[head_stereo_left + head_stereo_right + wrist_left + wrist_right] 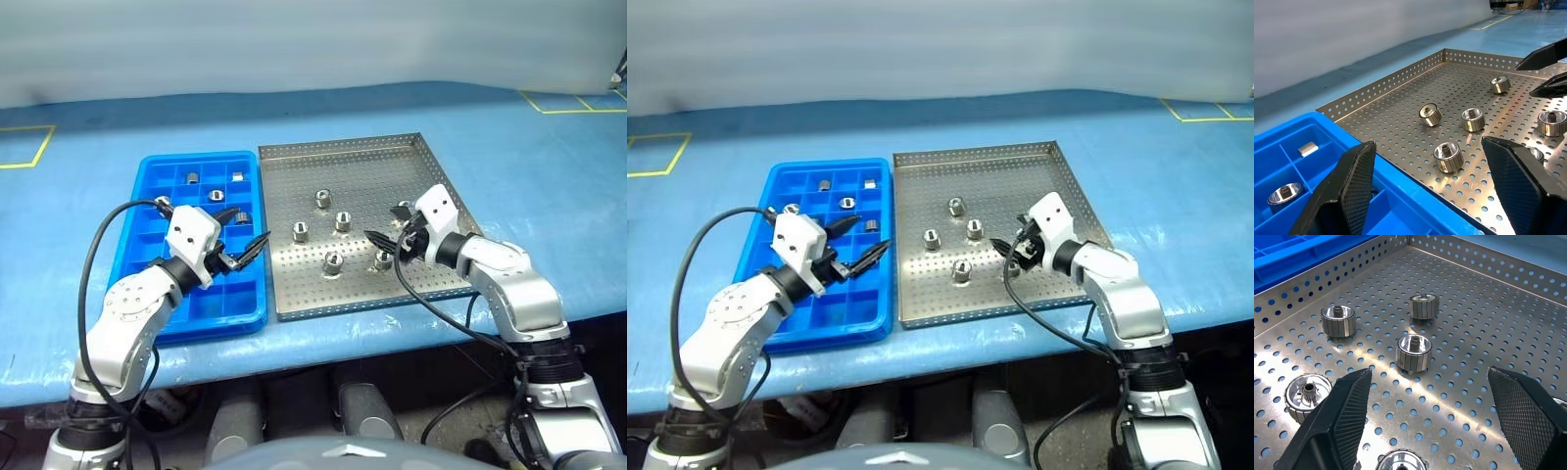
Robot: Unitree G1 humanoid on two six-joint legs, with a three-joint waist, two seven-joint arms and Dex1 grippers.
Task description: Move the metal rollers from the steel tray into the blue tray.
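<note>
The steel tray lies right of the blue tray, their sides touching. Several metal rollers stand on the perforated floor, among them one near the front rim and one straight ahead of my right fingers. A few more rollers sit in the blue tray's far compartments. My left gripper hovers open and empty over the blue tray's right edge, pointing toward the steel tray. My right gripper hangs open and empty over the steel tray's front right, just above a roller.
Both trays rest on a blue-covered table close to its front edge. Yellow tape marks lie at the far left and far right. Black cables loop from each wrist.
</note>
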